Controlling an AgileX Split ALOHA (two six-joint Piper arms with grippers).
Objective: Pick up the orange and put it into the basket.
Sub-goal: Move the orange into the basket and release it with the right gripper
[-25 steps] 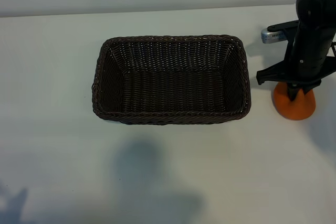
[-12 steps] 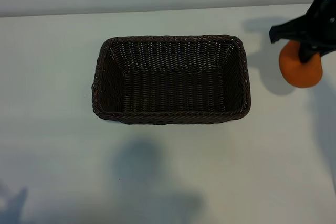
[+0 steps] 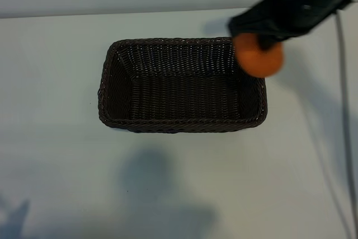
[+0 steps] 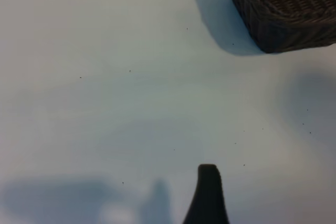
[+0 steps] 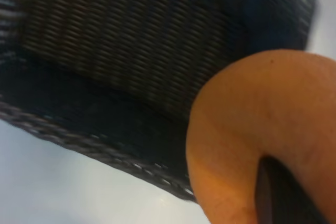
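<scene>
Now the right gripper (image 3: 263, 40), fingers clamped on the orange (image 3: 258, 55), hangs over the basket (image 3: 182, 127) corner.

Basket (image 3: 182, 126): we see its interior bare and open from above.
Right rim: our right gripper (image 3: 263, 42) holds the orange (image 3: 258, 55) over it.
Table (image 3: 67, 183): open all around.

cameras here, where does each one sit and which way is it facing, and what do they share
Exterior view: high above the pale table, looking steeply down on the dark-brown woven wicker basket; the right gripper holds the round orange fruit over the basket's corner.
Left wrist view: on the idle left arm, raised over the table; one dark finger shows, basket corner beyond.
Right wrist view: on the right arm, looking down past the orange into the basket.
All three share the basket.
</scene>
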